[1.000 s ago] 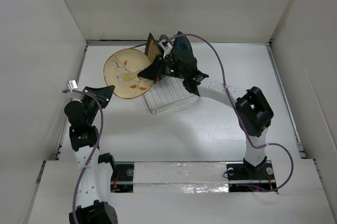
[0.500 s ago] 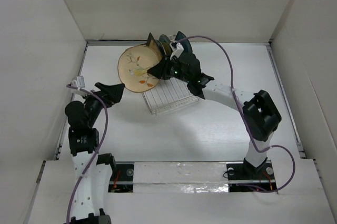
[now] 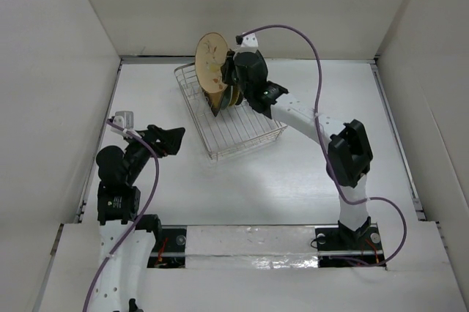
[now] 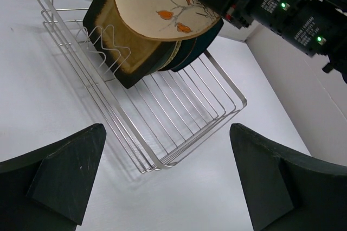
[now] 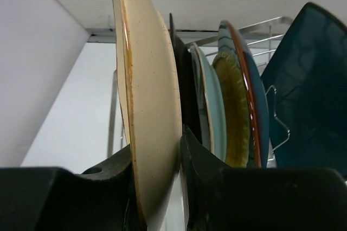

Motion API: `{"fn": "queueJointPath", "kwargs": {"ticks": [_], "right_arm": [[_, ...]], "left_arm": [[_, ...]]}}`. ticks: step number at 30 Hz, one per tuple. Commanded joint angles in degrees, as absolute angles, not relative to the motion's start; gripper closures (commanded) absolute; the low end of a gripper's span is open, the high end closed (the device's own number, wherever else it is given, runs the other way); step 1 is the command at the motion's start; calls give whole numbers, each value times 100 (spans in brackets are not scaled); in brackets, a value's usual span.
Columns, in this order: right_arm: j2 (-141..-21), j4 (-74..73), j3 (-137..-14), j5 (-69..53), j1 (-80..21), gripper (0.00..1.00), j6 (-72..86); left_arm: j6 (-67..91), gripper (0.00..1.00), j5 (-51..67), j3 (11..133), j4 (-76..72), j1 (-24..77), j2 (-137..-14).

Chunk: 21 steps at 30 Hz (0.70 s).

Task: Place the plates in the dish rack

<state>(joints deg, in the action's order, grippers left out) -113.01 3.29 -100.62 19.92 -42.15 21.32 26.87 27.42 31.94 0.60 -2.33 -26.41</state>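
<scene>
The tan round plate (image 3: 209, 59) with a bird drawing stands on edge over the far end of the silver wire dish rack (image 3: 245, 130). My right gripper (image 3: 224, 83) is shut on its rim, one finger on each face (image 5: 201, 158). Behind it in the right wrist view stand the black-rimmed mustard plate (image 5: 178, 74), a pale green plate (image 5: 212, 106), a yellow woven plate (image 5: 234, 114), a teal plate (image 5: 255, 92) and a dark teal plate (image 5: 312, 90). My left gripper (image 3: 173, 138) is open and empty, left of the rack's near corner (image 4: 157, 160).
White walls close in the table on three sides; the back wall (image 3: 249, 4) is just behind the rack. In the left wrist view the right gripper's black body (image 4: 271, 3) hangs over the rack's far right side.
The right arm carried the tan plate from the left of the rack and turned it upright over the rack's far end. The left gripper opened and moved right toward the rack.
</scene>
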Motion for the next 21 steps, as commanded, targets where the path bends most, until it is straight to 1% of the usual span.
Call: {"fn": "queueJointPath", "kwargs": {"ticks": [1, 7, 11, 21], "right_arm": [[-11513, 608, -11097, 2715, -4359, 100, 1609], [-12199, 256, -11829, 3102, -4535, 100, 1187], [-12524, 132, -12075, 3042, -4535, 100, 1221], [-13069, 18, -12287, 3129, -4808, 100, 1020]], "left_arm": [[2382, 1, 2883, 3234, 139, -106, -2514], [2373, 1, 2848, 3217, 237, -105, -2400], [2373, 1, 2856, 3208, 237, -105, -2408], [2382, 1, 2830, 3190, 246, -105, -2408]]}}
